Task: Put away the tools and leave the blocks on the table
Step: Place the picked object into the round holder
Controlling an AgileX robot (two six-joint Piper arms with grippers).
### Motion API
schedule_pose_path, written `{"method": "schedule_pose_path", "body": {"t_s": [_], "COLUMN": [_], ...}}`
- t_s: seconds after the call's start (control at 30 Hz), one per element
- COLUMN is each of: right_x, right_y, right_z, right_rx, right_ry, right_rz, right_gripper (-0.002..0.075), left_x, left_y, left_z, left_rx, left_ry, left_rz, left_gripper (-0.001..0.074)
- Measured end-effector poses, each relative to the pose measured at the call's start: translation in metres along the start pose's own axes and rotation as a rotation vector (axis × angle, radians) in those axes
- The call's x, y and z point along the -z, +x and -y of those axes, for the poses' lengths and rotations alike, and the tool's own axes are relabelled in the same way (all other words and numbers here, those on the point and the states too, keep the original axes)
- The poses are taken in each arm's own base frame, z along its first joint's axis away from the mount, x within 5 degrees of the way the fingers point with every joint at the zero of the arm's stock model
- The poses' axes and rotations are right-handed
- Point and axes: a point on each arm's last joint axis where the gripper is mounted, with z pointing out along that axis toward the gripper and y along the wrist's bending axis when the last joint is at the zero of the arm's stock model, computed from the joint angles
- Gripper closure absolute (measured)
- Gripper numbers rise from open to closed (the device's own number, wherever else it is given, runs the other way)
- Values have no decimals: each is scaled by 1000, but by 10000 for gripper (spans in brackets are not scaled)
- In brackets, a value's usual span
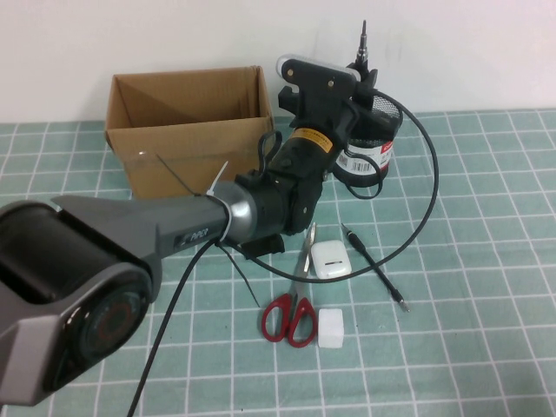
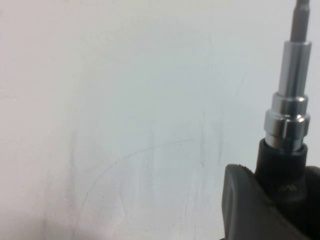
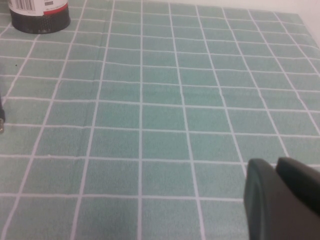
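White block [image 1: 331, 328] nearest the mat's [image 1: 486, 347] front edge, touching red-handled scissors [image 1: 291, 314]; earbud case [image 1: 330, 259] and thin pointed tool [image 1: 373, 265] just behind. Toward the back edge, left gripper [image 1: 352, 82] clamped on screwdriver [image 2: 290, 125], shaft up, over mesh holder [image 1: 382, 130], likely for stowing. Right gripper [image 3: 280, 200] well above bare mat, fingers together, parked.
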Motion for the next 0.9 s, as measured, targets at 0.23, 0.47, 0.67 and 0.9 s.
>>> {"method": "schedule_pose_path", "body": {"t_s": [0.23,0.47,0.67,0.9], "right_x": [0,0,0,0], "right_y": [0,0,0,0], "right_z": [0,0,0,0], "right_rx": [0,0,0,0], "right_ry": [0,0,0,0], "right_rz": [0,0,0,0], "right_gripper": [733,733,733,734], "left_x": [-1,-1,-1,0], "left_y": [13,23,24,4], "left_z": [1,0,-2,-3], "left_rx": [-2,4,42,81], "left_ry": [-1,-6,-38,-31], "left_rz": [-20,-42,-50,-116], "left_gripper": [556,556,556,503]}}
